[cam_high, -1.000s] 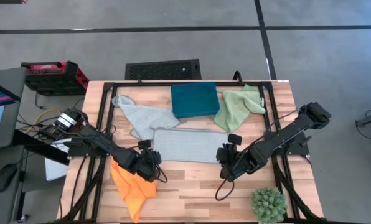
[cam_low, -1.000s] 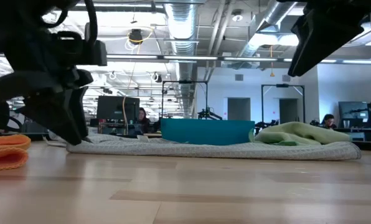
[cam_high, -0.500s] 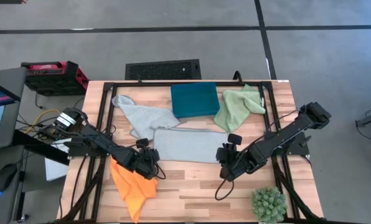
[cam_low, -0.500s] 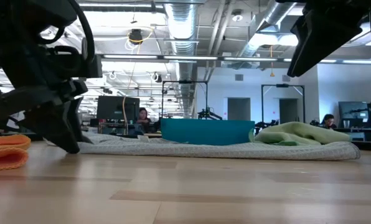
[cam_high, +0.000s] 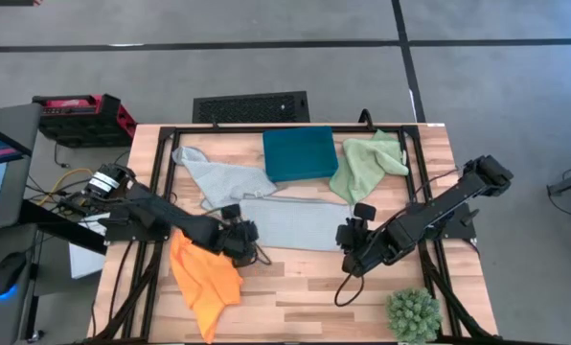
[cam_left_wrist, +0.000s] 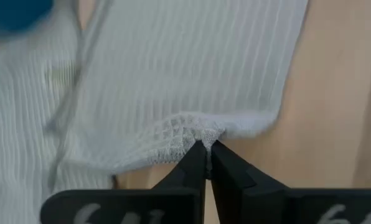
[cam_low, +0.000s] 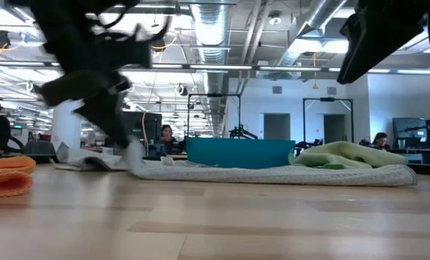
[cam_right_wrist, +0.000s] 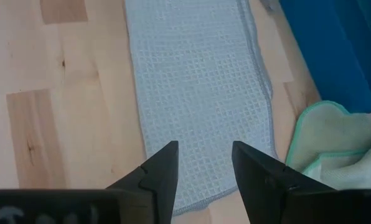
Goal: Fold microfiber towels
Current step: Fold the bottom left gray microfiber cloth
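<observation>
A pale blue-grey microfiber towel (cam_high: 300, 222) lies lengthwise across the middle of the table. My left gripper (cam_high: 245, 241) is shut on its near left corner. My right gripper (cam_high: 349, 253) hangs open above the towel's right end (cam_right_wrist: 198, 81), touching nothing. A second blue-grey towel (cam_high: 218, 178) lies crumpled at the far left. A light green towel (cam_high: 367, 163) lies bunched at the far right. An orange towel (cam_high: 205, 282) lies near the front left, beside my left arm. My left gripper pinches the towel's near left corner (cam_left_wrist: 201, 133) between its two fingertips. It comes slanting down from the table's left. The cloth puckers at the fingertips and the corner (cam_low: 137, 165) is raised off the wood. The rest of the towel lies flat on the table.
A dark teal box (cam_high: 300, 153) rests at the far middle, between the two far towels. A spiky green plant ball (cam_high: 413, 314) stands at the near right corner. Bare wood (cam_high: 295, 287) runs along the near edge between the orange towel and the plant ball.
My left gripper has shut on the towel's near left corner. It has also gone up and toward the table's right, drawing that corner off the wood. The towel's left end has shifted with it, while its right end has stayed flat.
</observation>
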You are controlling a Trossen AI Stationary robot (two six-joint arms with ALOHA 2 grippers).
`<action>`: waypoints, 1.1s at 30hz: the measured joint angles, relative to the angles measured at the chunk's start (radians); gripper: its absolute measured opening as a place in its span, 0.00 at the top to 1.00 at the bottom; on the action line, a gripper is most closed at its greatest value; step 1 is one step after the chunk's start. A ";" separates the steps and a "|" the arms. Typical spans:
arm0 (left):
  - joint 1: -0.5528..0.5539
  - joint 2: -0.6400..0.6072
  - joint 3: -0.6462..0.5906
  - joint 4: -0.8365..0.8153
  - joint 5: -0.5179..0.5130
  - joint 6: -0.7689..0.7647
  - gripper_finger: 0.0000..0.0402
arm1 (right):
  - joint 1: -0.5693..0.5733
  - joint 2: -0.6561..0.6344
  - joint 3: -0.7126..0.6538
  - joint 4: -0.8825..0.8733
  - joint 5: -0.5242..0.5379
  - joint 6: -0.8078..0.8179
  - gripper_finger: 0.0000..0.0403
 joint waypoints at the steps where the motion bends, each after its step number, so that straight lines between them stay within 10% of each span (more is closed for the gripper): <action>1: 0.019 0.000 0.020 0.001 0.011 0.033 0.99 | 0.000 -0.010 0.000 -0.003 0.000 -0.001 0.57; 14: 0.279 0.142 0.211 0.257 0.219 0.472 1.00 | 0.005 -0.135 -0.001 -0.051 0.009 0.000 0.58; 33: 0.290 0.523 0.781 0.235 0.273 0.810 1.00 | 0.080 -0.167 0.000 -0.063 0.031 0.033 0.58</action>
